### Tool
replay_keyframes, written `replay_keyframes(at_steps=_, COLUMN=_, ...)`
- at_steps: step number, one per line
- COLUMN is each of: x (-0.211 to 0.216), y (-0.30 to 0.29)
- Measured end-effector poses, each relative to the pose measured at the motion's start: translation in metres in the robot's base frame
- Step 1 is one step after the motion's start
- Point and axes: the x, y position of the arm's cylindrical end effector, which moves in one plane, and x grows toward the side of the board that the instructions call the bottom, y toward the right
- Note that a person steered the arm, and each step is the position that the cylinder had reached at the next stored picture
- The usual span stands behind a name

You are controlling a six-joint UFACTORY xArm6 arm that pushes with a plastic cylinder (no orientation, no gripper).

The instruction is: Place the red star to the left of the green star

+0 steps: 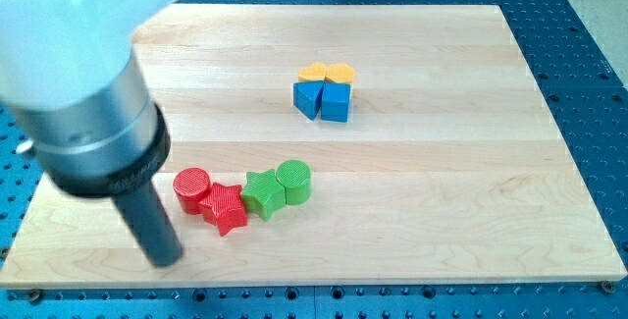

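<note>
The red star [226, 207] lies on the wooden board near the view's bottom left, touching the green star [261, 192] on its right. A red cylinder [191, 188] touches the red star's upper left. A green cylinder [293, 182] touches the green star's right. My tip [165, 257] rests on the board to the lower left of the red star, a short gap from it and below the red cylinder.
Toward the view's top centre sits a cluster: a yellow block [313, 71], a yellow heart [341, 73], a blue block [308, 98] and a blue cube [336, 102]. The arm's large body [78, 83] covers the board's upper left corner.
</note>
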Motion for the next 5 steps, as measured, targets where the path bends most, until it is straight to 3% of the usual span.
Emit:
replay_keyframes(at_steps=2, x=-0.017, y=0.055)
replay_keyframes(at_steps=4, x=-0.061, y=0.022)
replay_keyframes(at_steps=5, x=-0.045, y=0.023)
